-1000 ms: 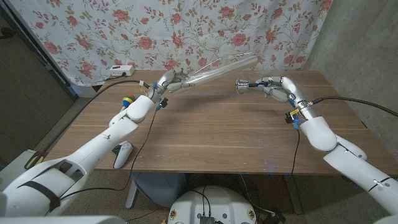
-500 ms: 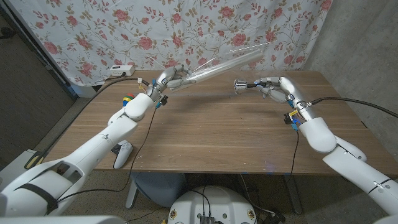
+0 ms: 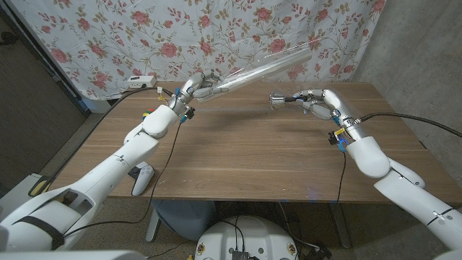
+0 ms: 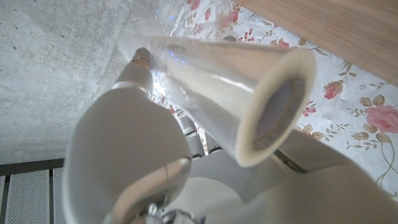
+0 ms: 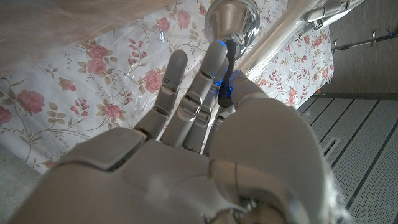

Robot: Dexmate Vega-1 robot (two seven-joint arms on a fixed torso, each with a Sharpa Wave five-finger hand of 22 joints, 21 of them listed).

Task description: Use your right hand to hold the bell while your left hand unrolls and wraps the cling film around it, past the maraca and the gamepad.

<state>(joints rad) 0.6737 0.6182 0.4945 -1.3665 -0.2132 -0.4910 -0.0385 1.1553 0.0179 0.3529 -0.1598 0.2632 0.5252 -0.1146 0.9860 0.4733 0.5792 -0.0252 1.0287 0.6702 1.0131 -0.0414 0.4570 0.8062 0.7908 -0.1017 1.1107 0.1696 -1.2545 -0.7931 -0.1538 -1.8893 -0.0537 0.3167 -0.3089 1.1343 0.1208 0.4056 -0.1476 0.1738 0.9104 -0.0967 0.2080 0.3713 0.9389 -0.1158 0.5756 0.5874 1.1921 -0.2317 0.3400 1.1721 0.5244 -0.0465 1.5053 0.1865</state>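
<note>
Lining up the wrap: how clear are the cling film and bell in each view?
Head view: sharp, evenly lit; cling film roll glints, hard to trace against the floral cloth. Left wrist view: roll end sharp, hand blurred. Right wrist view: bell bright with glare.

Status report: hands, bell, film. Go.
Left hand grips the film roll, raised over the table. Right hand holds the bell aloft. Film not yet on the bell. Gamepad at near edge, out of the way.

Left hand gripping the cling film roll
Its open cardboard end faces the camera; flowered cloth hangs behind the roll.
</note>
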